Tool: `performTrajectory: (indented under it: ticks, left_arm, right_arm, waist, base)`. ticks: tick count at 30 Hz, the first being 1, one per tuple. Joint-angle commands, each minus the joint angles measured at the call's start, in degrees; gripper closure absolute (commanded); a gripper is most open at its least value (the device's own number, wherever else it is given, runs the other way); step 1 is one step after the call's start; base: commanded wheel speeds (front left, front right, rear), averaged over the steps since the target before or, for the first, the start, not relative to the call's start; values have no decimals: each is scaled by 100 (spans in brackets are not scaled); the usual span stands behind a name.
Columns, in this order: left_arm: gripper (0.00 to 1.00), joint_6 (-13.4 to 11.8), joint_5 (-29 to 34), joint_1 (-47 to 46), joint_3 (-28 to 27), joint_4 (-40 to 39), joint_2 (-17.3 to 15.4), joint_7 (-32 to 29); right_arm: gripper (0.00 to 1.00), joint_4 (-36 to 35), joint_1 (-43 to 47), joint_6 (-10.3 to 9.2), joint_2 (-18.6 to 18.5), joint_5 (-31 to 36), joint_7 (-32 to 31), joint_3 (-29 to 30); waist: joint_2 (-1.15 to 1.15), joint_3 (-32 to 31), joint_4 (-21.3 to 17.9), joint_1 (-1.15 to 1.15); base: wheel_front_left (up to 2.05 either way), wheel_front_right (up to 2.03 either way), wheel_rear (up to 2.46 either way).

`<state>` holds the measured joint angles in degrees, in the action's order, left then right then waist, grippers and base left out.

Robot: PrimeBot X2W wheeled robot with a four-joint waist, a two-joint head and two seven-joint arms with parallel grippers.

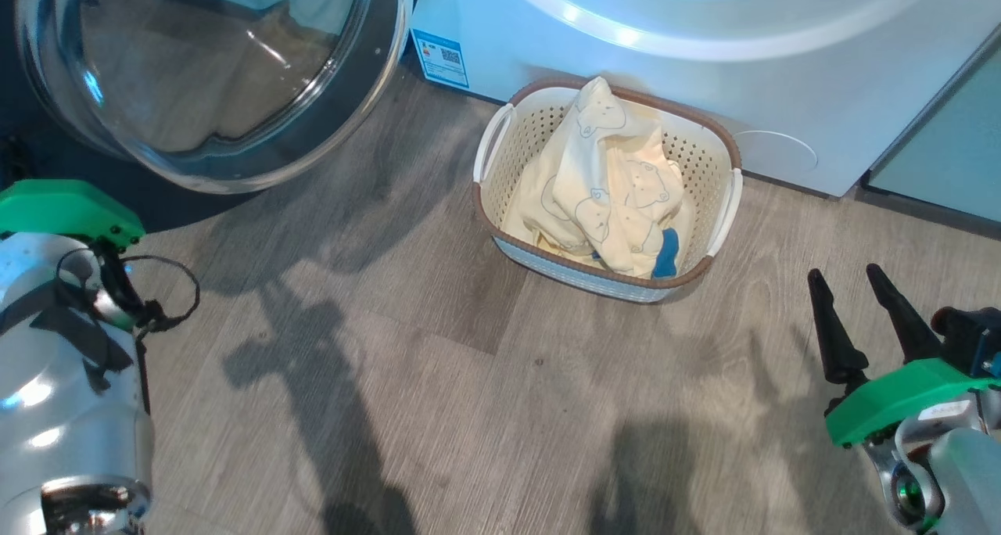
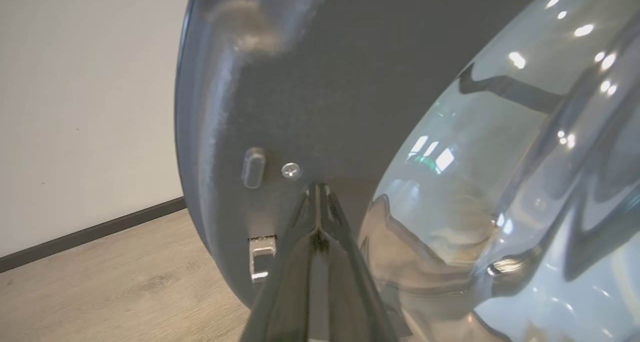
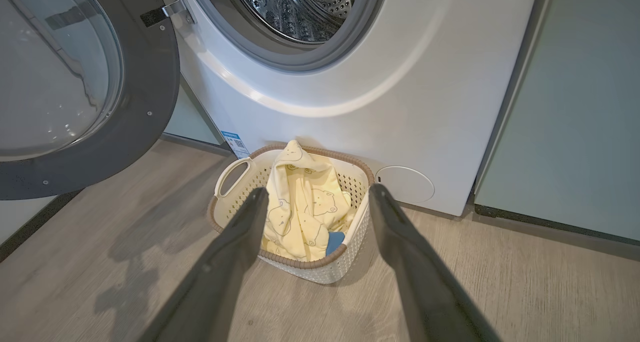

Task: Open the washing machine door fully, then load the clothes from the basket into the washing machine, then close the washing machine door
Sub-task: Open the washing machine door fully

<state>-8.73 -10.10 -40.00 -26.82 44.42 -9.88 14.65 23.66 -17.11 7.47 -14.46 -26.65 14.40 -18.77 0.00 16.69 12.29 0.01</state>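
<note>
The washing machine door [image 1: 211, 81] stands swung open to the left, glass porthole bulging outward. Beside it the white washing machine [image 1: 665, 73] shows its steel drum [image 3: 300, 7]. The basket [image 1: 723, 140] sits on the floor against the machine's front, holding cream bear-print clothes [image 1: 610, 183] and a small blue piece [image 1: 667, 253]. My right gripper [image 1: 844, 273] hovers open, low and to the right of the basket; in the right wrist view my right gripper [image 3: 318, 189] frames the basket [image 3: 235, 172]. My left gripper [image 2: 318, 187] is shut and empty, its tips at the door's dark inner ring [image 2: 310, 82] beside a screw.
A pale green cabinet panel [image 3: 575, 107] stands right of the machine. Wood-look floor [image 1: 438, 378] spreads in front of the basket. My left forearm [image 1: 70, 347] fills the lower left of the head view. A white wall with a dark skirting [image 2: 90, 232] lies behind the door.
</note>
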Motion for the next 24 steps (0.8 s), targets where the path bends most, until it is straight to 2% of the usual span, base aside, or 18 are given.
performTrajectory:
  ticks: [1,17,24]
  left_arm:
    - [100,1,78,-185,-150,-138,-349,35]
    - [100,86,301,-330,-367,72,-407,35]
    - [100,290,411,-88,-341,12,-269,35]
  right_arm:
    - [0,-132,-170,2,-113,10,60,-97]
    - [0,-81,-165,2,-106,-8,60,-140]
    - [0,-60,-16,2,-1,-35,60,-152]
  waist:
    - [0,13,-8,-1]
    - [0,-55,-65,-1]
    - [0,-340,-98,-1]
  base:
    - [0,0,0]
    - [0,0,0]
    - [0,0,0]
